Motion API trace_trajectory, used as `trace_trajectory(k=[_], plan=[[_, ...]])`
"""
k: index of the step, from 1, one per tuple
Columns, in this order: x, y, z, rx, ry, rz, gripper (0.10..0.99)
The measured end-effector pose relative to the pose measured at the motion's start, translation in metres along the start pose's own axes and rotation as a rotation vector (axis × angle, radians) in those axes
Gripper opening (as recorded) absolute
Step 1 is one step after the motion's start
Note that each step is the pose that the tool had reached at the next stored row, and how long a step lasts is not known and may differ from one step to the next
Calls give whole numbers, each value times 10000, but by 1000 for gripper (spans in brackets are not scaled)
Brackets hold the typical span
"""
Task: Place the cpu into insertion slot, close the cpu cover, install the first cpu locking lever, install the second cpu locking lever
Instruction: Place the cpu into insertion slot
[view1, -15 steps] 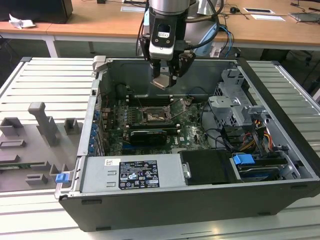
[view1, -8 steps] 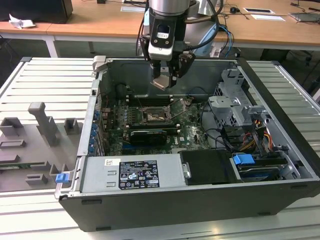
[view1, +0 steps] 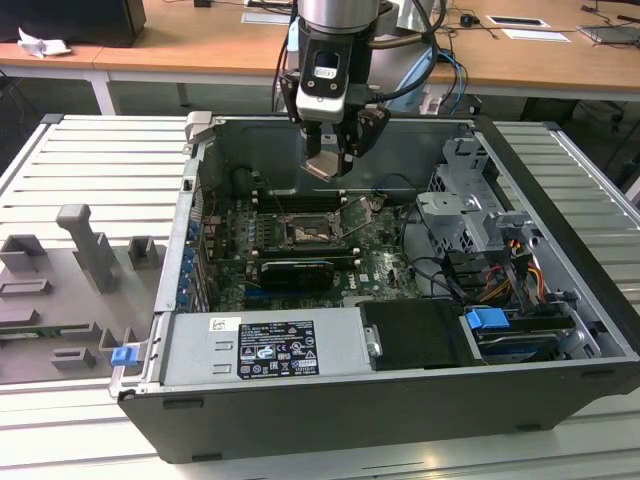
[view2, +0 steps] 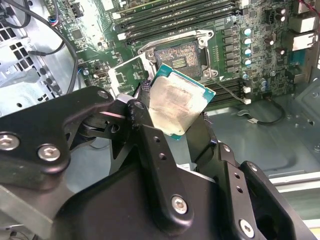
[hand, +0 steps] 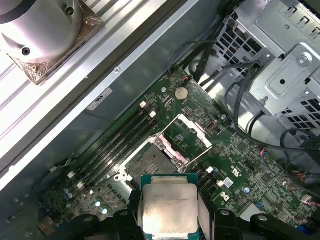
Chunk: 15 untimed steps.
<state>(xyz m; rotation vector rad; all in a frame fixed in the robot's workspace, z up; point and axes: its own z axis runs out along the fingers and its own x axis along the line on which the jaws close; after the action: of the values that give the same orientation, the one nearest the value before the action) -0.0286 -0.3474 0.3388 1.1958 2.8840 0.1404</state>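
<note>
My gripper (view1: 327, 160) hangs above the open computer case, shut on the cpu (view1: 325, 166), a flat square chip with a silver-tan top. Both wrist views show the cpu (view2: 177, 105) (hand: 169, 207) pinched at its edges between the black fingers (hand: 125, 220), tilted and well above the board. Below it the insertion slot (view1: 305, 232) (view2: 177, 57) (hand: 150, 162) lies open and bare in the green circuit board (view1: 385, 262). The cpu cover (hand: 192, 132) (view2: 127, 75) is swung up beside the slot.
Long black memory slots (view1: 300, 200) run along the far side of the slot, and a long black card (view1: 292, 270) lies nearer. A metal drive cage (view1: 470, 210) with cables fills the exterior view's right. The power supply (view1: 265, 345) sits in front. A grey fixture (view1: 90, 250) stands outside the case.
</note>
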Motion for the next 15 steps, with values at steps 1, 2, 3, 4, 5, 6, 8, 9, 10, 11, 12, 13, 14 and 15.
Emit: trace_trajectory(k=[1, 2, 3, 4, 5, 6, 8, 9, 10, 11, 12, 13, 14, 15], plan=[[0, 0, 0, 0, -2, 19, 529], [0, 0, 0, 0, -4, 45, 529], [0, 0, 1, -1, -6, 73, 529], [0, 0, 1, -2, -9, 97, 529], [0, 0, 2, -3, -11, 128, 529], [0, 0, 2, -3, -13, 153, 529], [0, 0, 3, -4, -20, 221, 529], [0, 0, 4, -5, -25, 281, 529], [0, 0, 5, -7, -29, 331, 529], [0, 0, 5, -8, -34, 386, 529], [0, -1, 5, -9, -38, 424, 529], [0, -1, 6, -9, -41, 459, 529], [0, 0, 6, -10, -46, 519, 529], [0, -1, 6, -11, -50, 561, 529]])
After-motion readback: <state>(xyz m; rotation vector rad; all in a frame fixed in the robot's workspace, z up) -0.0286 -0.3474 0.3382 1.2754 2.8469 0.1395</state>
